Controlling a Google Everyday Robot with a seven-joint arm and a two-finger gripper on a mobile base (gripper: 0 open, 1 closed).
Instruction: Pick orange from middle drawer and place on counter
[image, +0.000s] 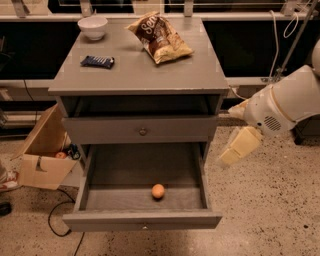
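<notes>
Hovering gripper (239, 148) flanks middle drawer (142, 220); orange (158, 191) lies in the open one below.

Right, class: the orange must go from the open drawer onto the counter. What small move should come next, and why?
Probably swing the pincer left and down toward the orange. The pincer hangs right of the cabinet, outside the drawer, while the orange lies untouched near the drawer's front.

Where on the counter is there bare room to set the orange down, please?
The counter is bare along its front, from the blue wrapper across to the right edge, in front of the chip bag. The back is crowded by the white bowl and bag. The tool hangs right of the cabinet.
</notes>
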